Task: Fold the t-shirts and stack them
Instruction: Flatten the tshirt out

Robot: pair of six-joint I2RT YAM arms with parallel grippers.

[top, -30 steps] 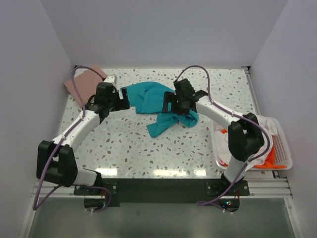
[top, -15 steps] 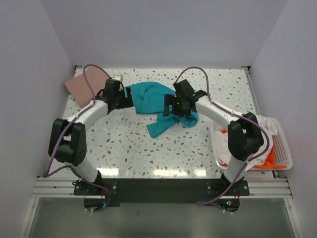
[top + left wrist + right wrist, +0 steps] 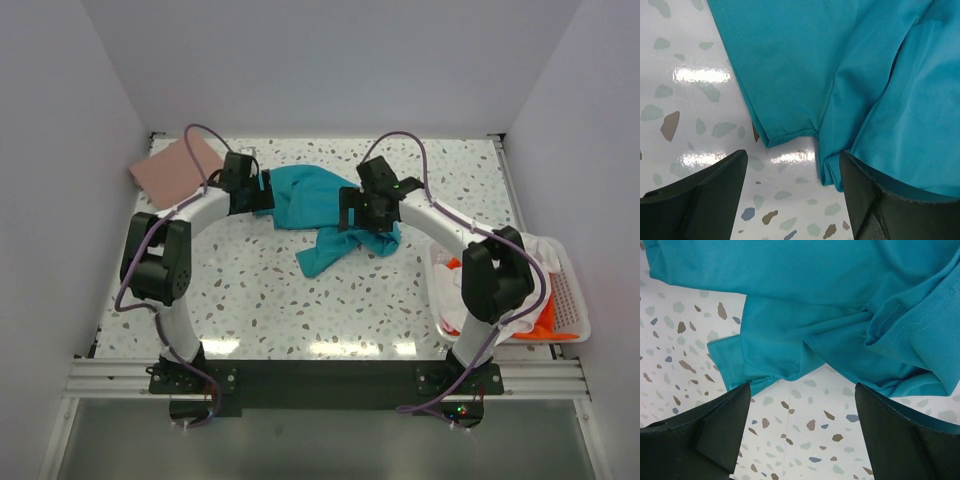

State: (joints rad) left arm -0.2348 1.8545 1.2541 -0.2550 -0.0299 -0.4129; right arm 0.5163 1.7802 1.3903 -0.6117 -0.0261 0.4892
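Left gripper (image 3: pixel 792 167): jaws wide apart, gripping nothing. It is low over the speckled table (image 3: pixel 260 290), with the hem corner of the teal t-shirt (image 3: pixel 850 75) just ahead of the gap; the right-hand finger (image 3: pixel 880 200) overlaps the cloth edge, and whether it touches cannot be told. Right gripper (image 3: pixel 802 395): jaws also wide apart and empty, hovering over the teal shirt, with a folded flap and a stitched hem of the same teal shirt just beyond the fingertips. In the top view the teal shirt lies crumpled and unfolded on the far middle of the table between the two grippers, the left one at its left edge and the right one over its right side; one bunched tail trails toward the near edge. The dusty pink t-shirt (image 3: pixel 172 168) lies flat in the far left corner, apart from the teal one and near the left arm's cable. The white slotted basket (image 3: pixel 572 290) sits at the right near edge beside the right arm, with a white t-shirt (image 3: pixel 535 250) and an orange t-shirt (image 3: pixel 545 322) heaped inside.
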